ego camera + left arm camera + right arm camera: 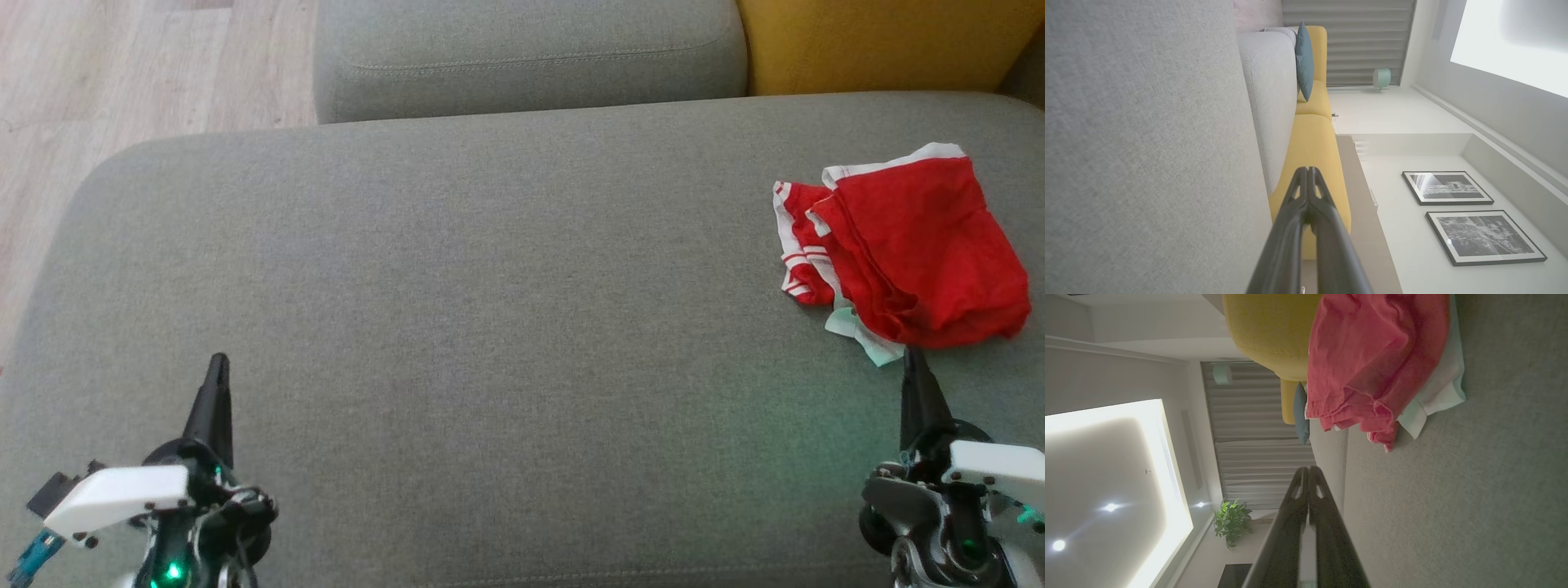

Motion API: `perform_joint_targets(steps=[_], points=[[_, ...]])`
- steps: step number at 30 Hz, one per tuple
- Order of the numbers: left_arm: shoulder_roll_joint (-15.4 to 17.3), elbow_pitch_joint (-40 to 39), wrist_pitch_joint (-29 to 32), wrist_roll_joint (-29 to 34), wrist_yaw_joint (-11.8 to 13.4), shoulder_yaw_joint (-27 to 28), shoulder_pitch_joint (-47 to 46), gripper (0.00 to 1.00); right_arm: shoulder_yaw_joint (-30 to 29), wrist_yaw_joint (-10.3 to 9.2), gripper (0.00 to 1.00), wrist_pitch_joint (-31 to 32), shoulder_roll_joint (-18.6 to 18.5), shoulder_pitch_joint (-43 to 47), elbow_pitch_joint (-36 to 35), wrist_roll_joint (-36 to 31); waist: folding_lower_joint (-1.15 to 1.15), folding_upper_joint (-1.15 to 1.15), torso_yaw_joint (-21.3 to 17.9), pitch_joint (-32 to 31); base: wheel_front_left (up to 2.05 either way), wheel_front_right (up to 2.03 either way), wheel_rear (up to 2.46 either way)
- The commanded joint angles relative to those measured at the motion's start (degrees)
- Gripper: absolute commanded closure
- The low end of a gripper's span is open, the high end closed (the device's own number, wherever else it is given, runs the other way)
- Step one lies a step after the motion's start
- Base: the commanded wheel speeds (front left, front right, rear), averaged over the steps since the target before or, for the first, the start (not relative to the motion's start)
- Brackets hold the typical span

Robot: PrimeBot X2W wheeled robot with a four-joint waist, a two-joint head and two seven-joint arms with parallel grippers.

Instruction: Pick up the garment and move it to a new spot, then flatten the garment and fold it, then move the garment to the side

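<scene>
A: Where is the garment [908, 253] located?
B: At the seat cushion's [490, 327] right end, loosely folded. The left gripper [219, 361] and right gripper [913, 358] are fully closed, nothing held. The task is judged essentially finished.

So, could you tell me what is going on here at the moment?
A two-armed robot is dealing with a red garment with white trim on a grey sofa cushion. Nothing is held right now: the garment lies bunched or loosely folded near the cushion's right end. The right gripper is shut, its tip just short of the garment's near edge. The left gripper is shut too, far off to the left.
</scene>
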Motion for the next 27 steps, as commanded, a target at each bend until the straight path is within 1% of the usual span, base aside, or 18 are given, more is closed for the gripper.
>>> perform_joint_targets(steps=[1, 27], points=[[0.96, -1.48, 0.67, -1.88, -0.49, 2.37, -3.29, 1.00, 0.81, -0.04, 1.00, 0.89, -1.08, -2.83, -2.25, 2.11, 0.00, 0.00, 0.00, 0.03, 0.00, 0.00, 0.00], [0.86, -1.47, 0.81, -1.84, -0.49, 2.54, -3.31, 1.00, 0.30, -0.04, 1.00, 1.31, -0.73, -2.88, -2.22, 1.78, 0.00, 0.00, 0.01, 0.03, 0.00, 0.00, 0.00]])
